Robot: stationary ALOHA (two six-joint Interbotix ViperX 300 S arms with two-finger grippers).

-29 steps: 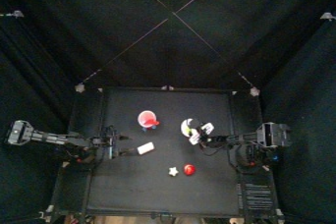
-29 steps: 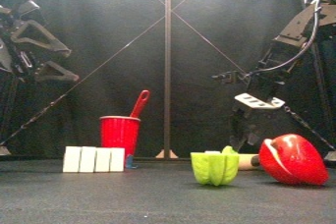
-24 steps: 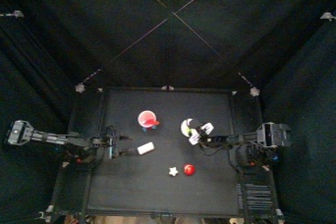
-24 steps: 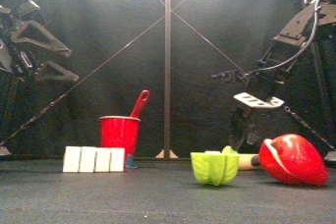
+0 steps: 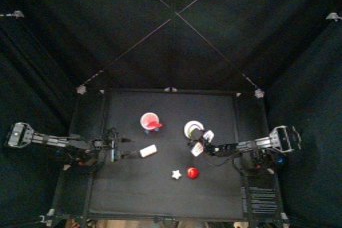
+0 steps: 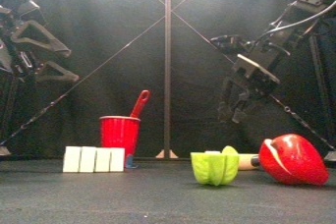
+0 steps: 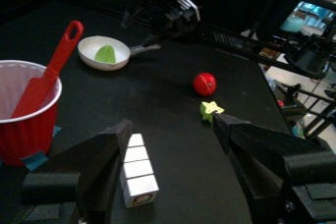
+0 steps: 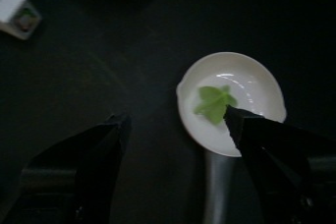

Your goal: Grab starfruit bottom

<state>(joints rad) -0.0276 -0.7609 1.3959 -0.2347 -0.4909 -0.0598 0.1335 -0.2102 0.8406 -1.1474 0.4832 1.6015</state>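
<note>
The starfruit [image 5: 177,173] is a tiny pale star near the table's front, just left of the small red ball [image 5: 193,173]. In the front view the starfruit [image 6: 215,166] stands close and looks yellow-green. In the left wrist view the starfruit [image 7: 210,109] lies beyond the jaws, by the ball [image 7: 205,83]. My right gripper [image 5: 201,148] is open and empty, raised over the white bowl [image 8: 250,81], which holds a green leaf piece [image 8: 214,103]. My left gripper [image 5: 107,152] is open and empty at the table's left.
A red cup [image 5: 151,122] with a red spoon [image 6: 138,103] stands at the back left. A pale rectangular block [image 5: 148,151] lies between my left gripper and the starfruit. The bowl [image 5: 198,128] sits right of the cup.
My right gripper has lifted and turned, now pointing down over the bowl, and has shifted slightly toward the table's front. The left arm and the objects have not moved.
</note>
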